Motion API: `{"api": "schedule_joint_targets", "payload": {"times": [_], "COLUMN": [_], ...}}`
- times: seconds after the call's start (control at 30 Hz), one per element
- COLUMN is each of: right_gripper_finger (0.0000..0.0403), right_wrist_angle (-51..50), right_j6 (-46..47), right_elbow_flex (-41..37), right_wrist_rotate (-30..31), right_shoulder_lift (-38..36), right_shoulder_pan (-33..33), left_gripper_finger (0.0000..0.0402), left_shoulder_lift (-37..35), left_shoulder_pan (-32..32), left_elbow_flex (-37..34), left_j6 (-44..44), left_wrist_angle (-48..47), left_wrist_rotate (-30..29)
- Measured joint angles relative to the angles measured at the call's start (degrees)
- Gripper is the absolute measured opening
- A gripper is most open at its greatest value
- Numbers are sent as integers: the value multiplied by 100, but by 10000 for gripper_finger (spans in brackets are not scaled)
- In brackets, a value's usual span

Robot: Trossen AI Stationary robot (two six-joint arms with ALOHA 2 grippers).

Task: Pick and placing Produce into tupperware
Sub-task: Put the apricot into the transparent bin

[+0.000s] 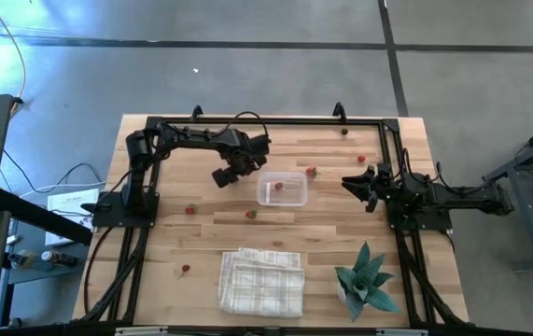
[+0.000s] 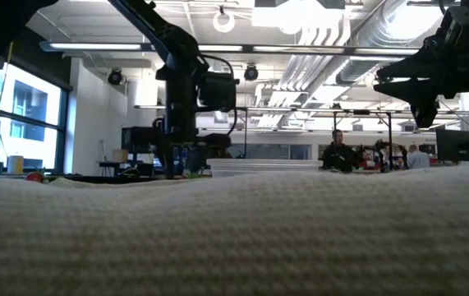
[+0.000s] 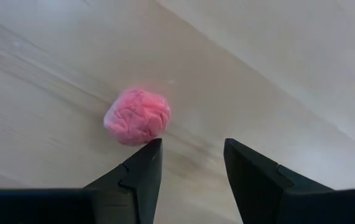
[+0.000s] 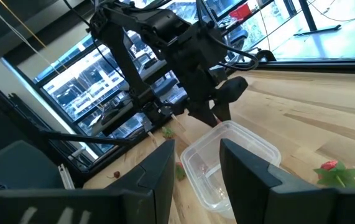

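Near the middle of the high view, on the wooden table (image 1: 201, 233), the clear tupperware (image 1: 282, 187) sits with something small and reddish inside it, too small to identify. Just to its upper left hangs the left gripper (image 1: 227, 175); its wrist view shows the two dark fingers (image 3: 141, 177) spread apart with nothing between them, tips just beside a pink crumpled ball (image 3: 137, 116) lying on the wood, the finger bases cut off at the frame's bottom. Scattered produce (image 1: 251, 214) lies about the table as tiny red dots: one at the container's right edge, others at centre left, lower left and upper right. At the right of the frame the right gripper (image 1: 357, 183) waits near the table's edge, fingers parted and empty; its wrist view looks at the container and a leafy red piece in the lower right corner. Toward the bottom lie the folded checked cloth (image 1: 262, 281) and a green plant (image 1: 366, 278). From the low view, the cloth's weave fills the lower half and hides the table, but the container's pale rim shows just above it.
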Motion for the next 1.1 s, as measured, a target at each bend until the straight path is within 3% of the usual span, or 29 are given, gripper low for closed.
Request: {"api": "schedule_joint_targets", "payload": {"times": [0.47, 0.77, 1.1], "right_gripper_finger": [117, 117, 117], "right_wrist_angle": [0, -4, -44], "right_j6": [-109, -92, -92], "right_elbow_flex": [0, 0, 0], "right_wrist_rotate": [0, -75, -315], "right_shoulder_lift": [0, 0, 0], "right_shoulder_pan": [0, 0, 0], "left_gripper_finger": [161, 161, 161], "left_shoulder_lift": [0, 0, -33], "left_shoulder_pan": [-63, -35, 132], "left_elbow_flex": [0, -31, -323], "left_j6": [-339, -497, -318], "left_wrist_angle": [-716, -538, -344], "left_wrist_rotate": [350, 84, 202]}}
